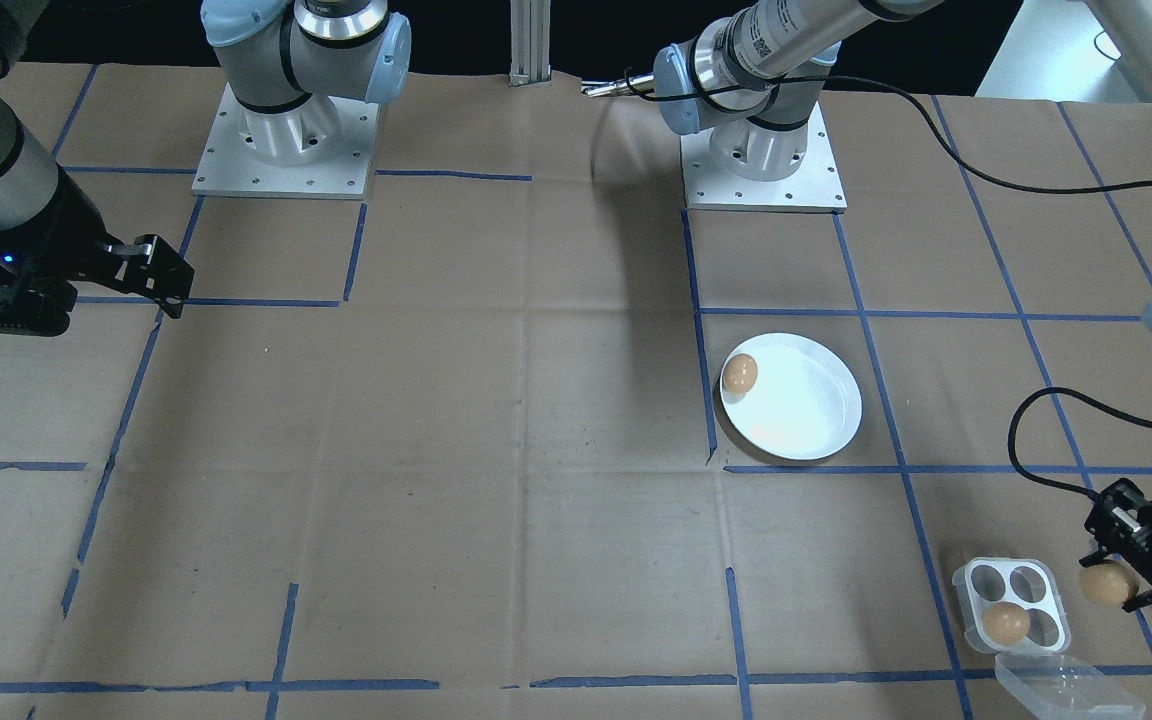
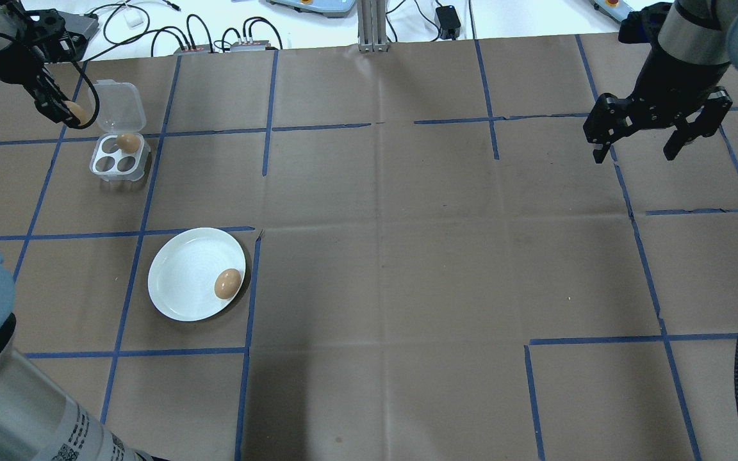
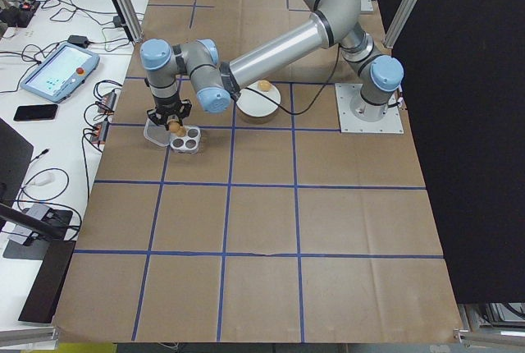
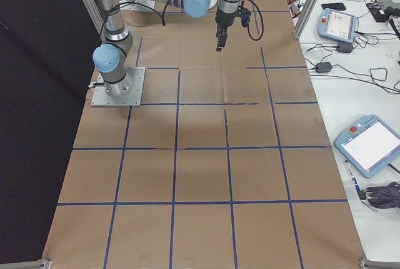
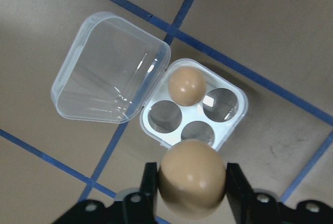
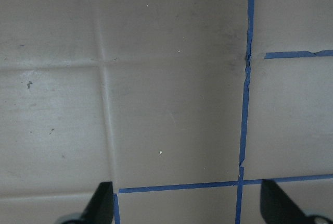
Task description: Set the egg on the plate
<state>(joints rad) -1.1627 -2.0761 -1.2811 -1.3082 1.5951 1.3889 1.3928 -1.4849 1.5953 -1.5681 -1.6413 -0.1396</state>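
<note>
The left pincer point(image 2: 69, 113), clamped on a brown egg point(image 5: 191, 177) beside the egg tray point(image 2: 120, 157), has the white plate point(image 2: 183, 269) nearer the robot, to its right.

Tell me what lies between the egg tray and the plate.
Only bare brown paper crossed by a blue tape line separates the egg tray from the plate, per the overhead view.
</note>
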